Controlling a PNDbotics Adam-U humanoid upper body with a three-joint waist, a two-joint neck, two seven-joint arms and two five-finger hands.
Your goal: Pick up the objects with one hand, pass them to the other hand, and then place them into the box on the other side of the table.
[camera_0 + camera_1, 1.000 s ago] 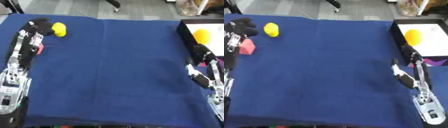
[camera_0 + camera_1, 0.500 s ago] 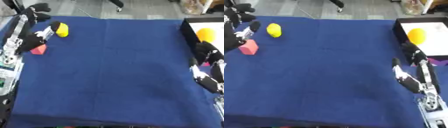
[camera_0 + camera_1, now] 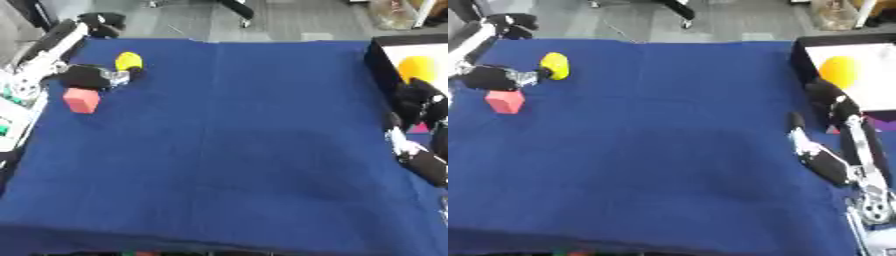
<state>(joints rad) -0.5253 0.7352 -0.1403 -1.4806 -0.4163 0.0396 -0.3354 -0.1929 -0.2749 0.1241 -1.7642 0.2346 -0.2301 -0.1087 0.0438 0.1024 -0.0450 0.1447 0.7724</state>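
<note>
We have our left hand [image 3: 87, 77] at ten o'clock on the dark blue cloth-covered table [image 3: 236, 150], turned since a second ago to lie between the two pieces waiting there. Its fingertips reach toward the small yellow rounded object [image 3: 129, 61], just beside it or perhaps touching; we cannot tell whether the fingers are spread or curled. The small red block [image 3: 81, 100] sits on the cloth just below the hand, apart from it.

Our right hand [image 3: 833, 107] waits at three o'clock with fingers relaxed and holding nothing, by the black-walled box with a pale floor [image 3: 802, 55], where a yellow-orange rounded object [image 3: 839, 71] already lies.

We judge the next pickup is beginning: the grasp, the handover and the drop into the box remain.
</note>
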